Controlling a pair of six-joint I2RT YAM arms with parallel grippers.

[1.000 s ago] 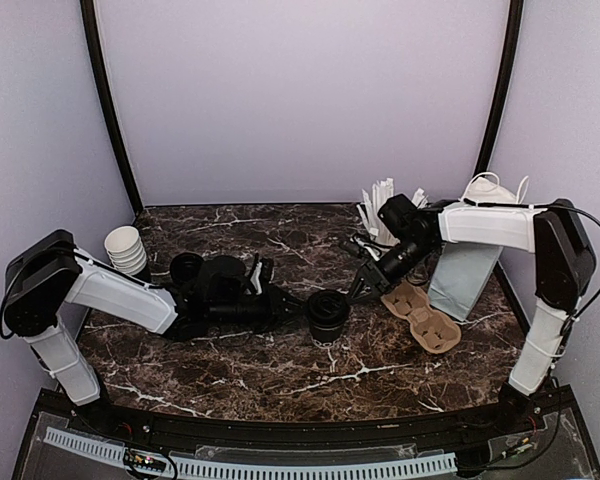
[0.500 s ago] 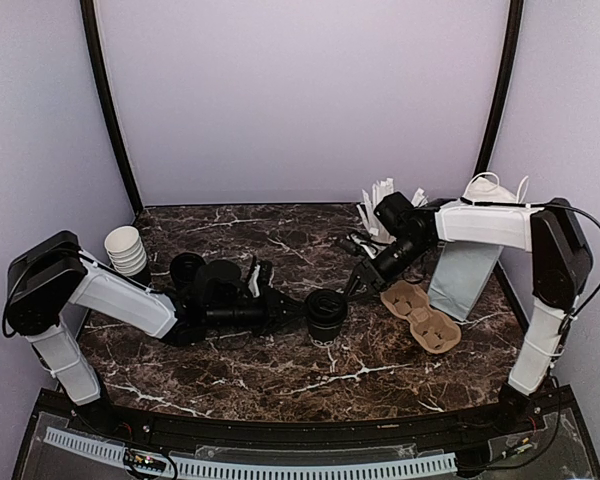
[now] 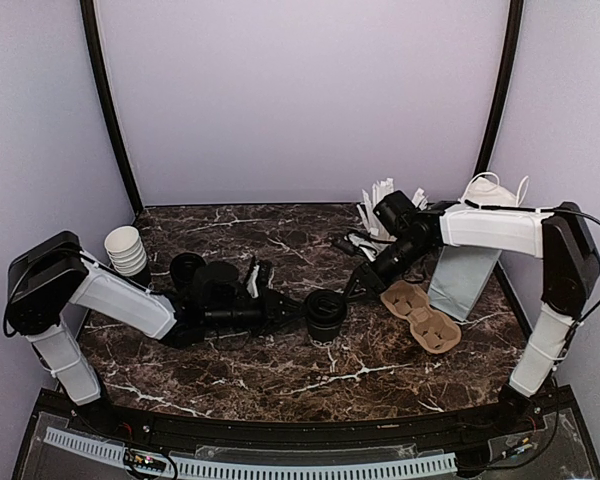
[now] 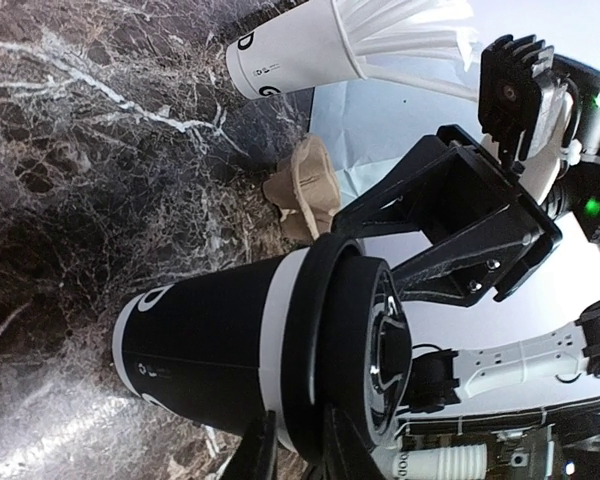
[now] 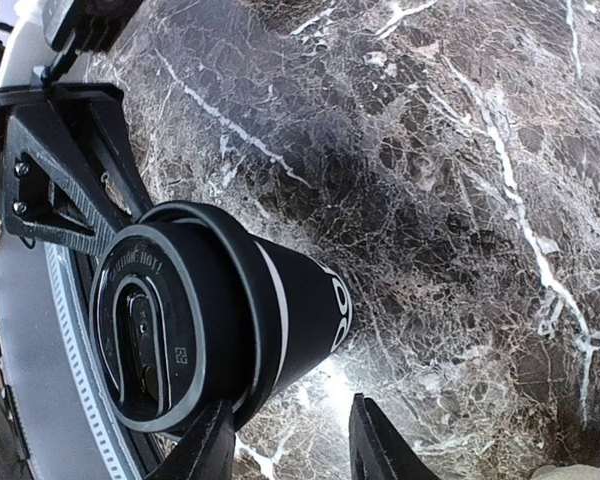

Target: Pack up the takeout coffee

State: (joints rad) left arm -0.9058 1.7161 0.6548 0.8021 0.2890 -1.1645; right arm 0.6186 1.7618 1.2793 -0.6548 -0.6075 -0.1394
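The left gripper (image 3: 298, 310) lay low over the table (image 3: 280, 380), its tips at the left side of the coffee (image 3: 325, 314). Its wrist view showed only two fingertips with a narrow gap between them at the lid's rim, so I could not tell whether they nipped the rim or merely stood against it. The coffee stood upright and lidded on the marble near the middle, not yet packed. Just right of it and a little farther back, the right gripper (image 3: 357, 284) hung with its fingers apart, the cup beside one finger and not between them. Right again lay the carrier (image 3: 421, 316), nothing in either well, with the bag (image 3: 462, 280) just beyond it. The step in hand looked to be pressing the lid on. Next, the right fingers would need to straddle the cup's wall below the lid, close gently, and carry it level to a well.
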